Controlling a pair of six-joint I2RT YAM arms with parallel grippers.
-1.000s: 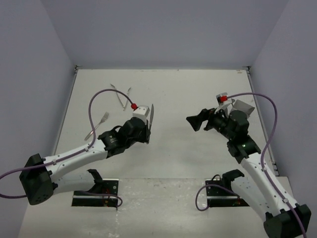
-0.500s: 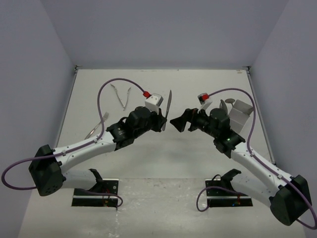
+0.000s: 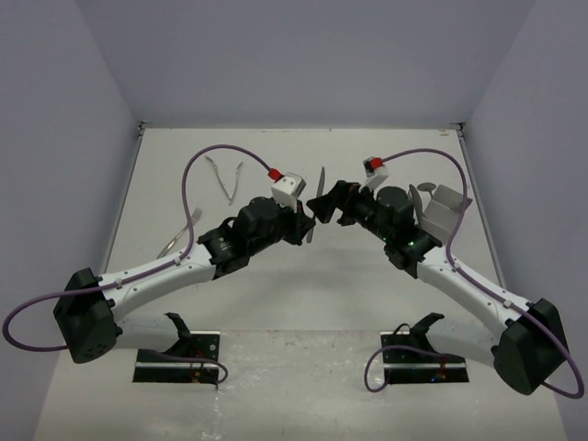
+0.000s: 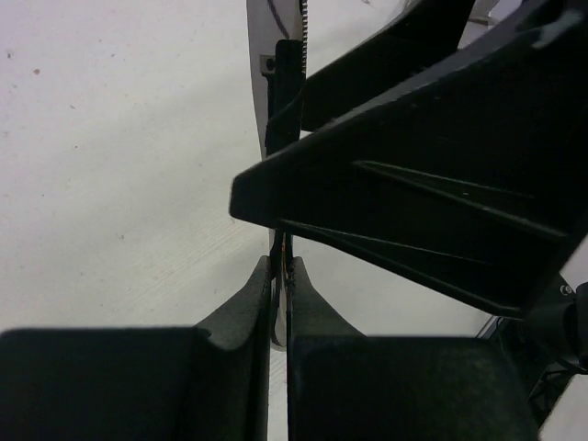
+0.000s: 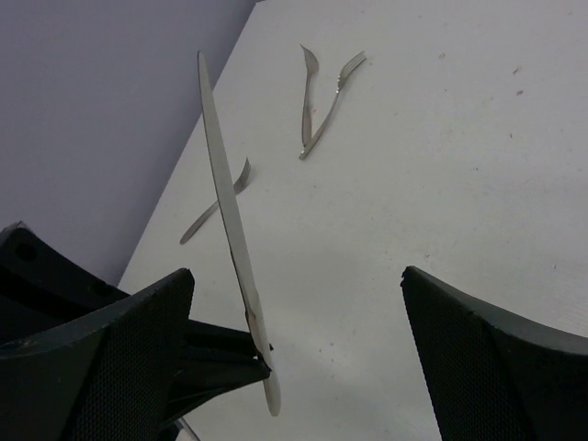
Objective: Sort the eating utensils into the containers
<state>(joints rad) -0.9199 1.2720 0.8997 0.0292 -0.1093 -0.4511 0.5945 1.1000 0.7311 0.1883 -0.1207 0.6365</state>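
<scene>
In the middle of the top view, the left gripper (image 3: 306,227) pinches a table knife (image 3: 319,197) near its lower end, blade tilted upward. The right gripper (image 3: 328,204), jaws spread, straddles the blade and fills much of the left wrist view. Two forks (image 3: 224,177) lie crossed at upper left, with a third fork (image 3: 180,235) below them. The container (image 3: 446,213) stands at right.

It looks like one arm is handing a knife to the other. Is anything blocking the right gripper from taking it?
Nothing visible is. The left gripper holds the knife upright above the table, and the open right gripper has a finger on either side of it, with only air between them.
</scene>
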